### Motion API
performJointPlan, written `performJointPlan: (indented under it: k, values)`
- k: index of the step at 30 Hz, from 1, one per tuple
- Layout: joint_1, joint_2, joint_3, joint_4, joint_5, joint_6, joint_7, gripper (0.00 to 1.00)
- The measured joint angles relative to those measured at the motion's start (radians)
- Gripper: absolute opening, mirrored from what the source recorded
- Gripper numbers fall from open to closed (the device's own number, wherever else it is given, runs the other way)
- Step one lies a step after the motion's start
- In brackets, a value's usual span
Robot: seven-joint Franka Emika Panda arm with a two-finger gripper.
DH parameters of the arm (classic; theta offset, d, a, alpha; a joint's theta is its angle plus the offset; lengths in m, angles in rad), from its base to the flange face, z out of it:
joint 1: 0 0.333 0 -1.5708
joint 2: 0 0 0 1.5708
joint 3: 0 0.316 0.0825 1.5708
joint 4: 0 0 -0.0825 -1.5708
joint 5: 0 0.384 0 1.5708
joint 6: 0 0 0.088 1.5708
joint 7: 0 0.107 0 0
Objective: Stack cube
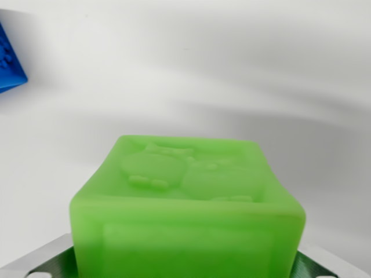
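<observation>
Between the gripper [186, 267] fingers, one green cube [188, 217] held; one blue cube [10, 63] apart

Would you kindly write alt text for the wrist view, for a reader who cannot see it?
A green cube with raised relief figures on its top fills the lower centre, close to the camera, between metal fingers visible at the bottom corners. A blue cube sits at the upper left edge on a white surface.
</observation>
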Motion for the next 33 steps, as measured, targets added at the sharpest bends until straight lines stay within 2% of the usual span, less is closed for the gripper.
performJointPlan:
  k: [33]
  values:
    - [0.076, 0.009, 0.063, 0.087, 0.000, -0.075, -0.009, 0.00]
